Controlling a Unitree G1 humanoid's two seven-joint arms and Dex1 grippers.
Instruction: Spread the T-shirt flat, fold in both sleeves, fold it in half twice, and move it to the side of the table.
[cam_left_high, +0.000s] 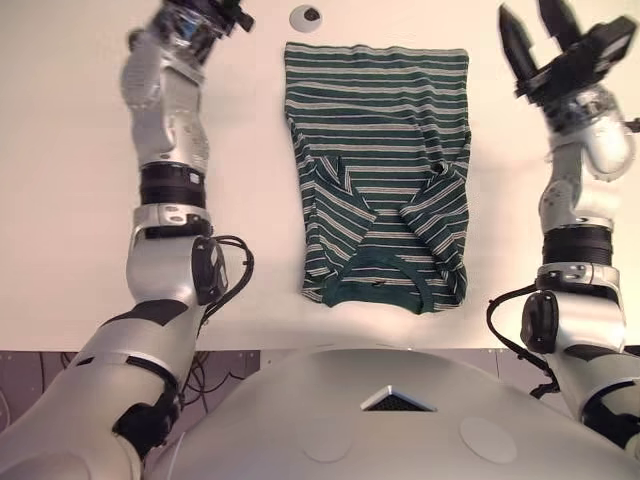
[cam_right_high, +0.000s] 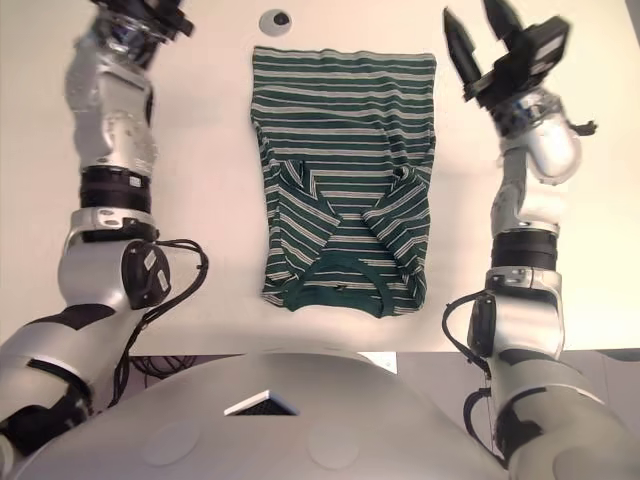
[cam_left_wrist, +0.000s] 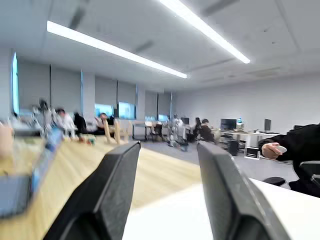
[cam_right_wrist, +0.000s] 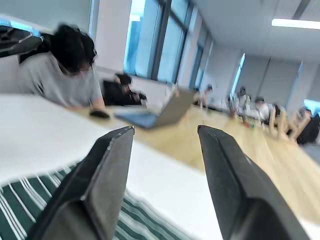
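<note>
White bench (cam_left_high: 60, 200) carries everything. Green-and-white striped T-shirt (cam_left_high: 380, 130) lies flat mid-bench as a tall rectangle. Its collar (cam_left_high: 378, 290) is at the near edge, toward the robot, and its hem (cam_left_high: 376, 50) is at the far end. Both sleeves are folded in over the chest: left sleeve (cam_left_high: 335, 180) and right sleeve (cam_left_high: 440, 195) slant toward each other above the collar, edges a little rumpled. Right claw (cam_left_high: 528, 15) sits off the shirt's far right corner, clear of the cloth, fingers spread wide and empty, tips pointing away from the robot. Its wrist view has striped fabric low between the two fingers. Left claw (cam_left_wrist: 167, 150) sits off the shirt's far left corner, apart from the cloth, fingers likewise wide with nothing between them. Small round white disc (cam_left_high: 306, 16) with a dark centre rests on the bench just beyond the shirt's far left corner, between shirt and left claw.
</note>
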